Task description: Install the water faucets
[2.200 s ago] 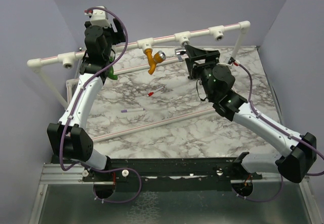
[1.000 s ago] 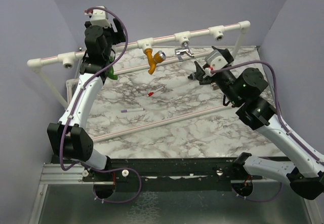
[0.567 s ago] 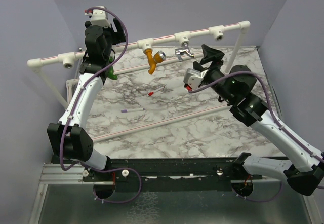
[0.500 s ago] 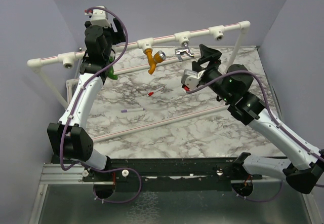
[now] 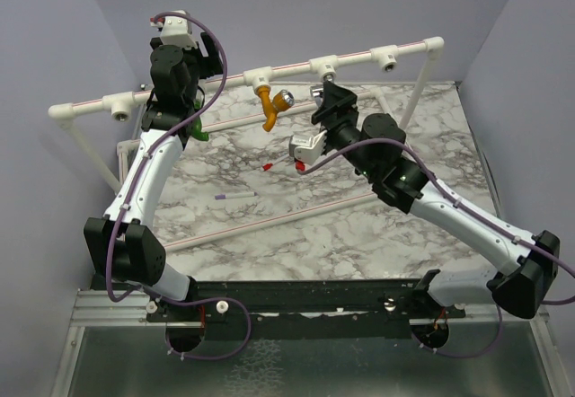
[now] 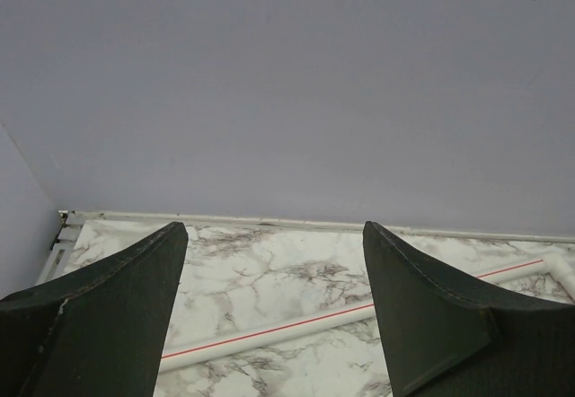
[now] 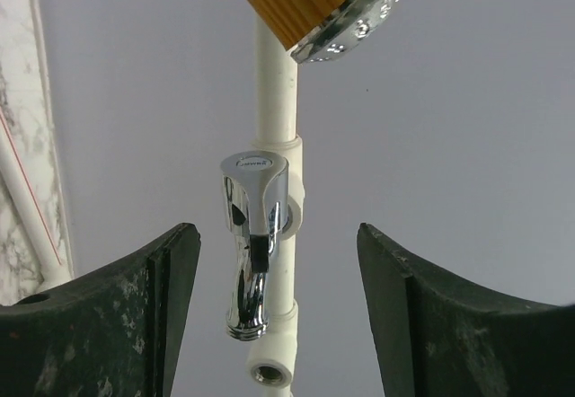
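Marble tabletop (image 5: pixel 296 235), white pipe rail (image 5: pixel 287 63) upper frame. Right gripper (image 7: pixel 274 232) spread, empty, framing the chrome faucet (image 7: pixel 250 262) seated on its tee joint (image 7: pixel 292 190), wrist view centre. Left gripper (image 6: pixel 274 235) spread, empty. Risk: off-centre closing strikes the handle and cocks the thread.

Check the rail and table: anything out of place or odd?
Nothing broken or spilled. A red-tipped pen and a purple pen lie loose on the marble table. The green faucet is mostly hidden behind the left arm; its seating is unclear.
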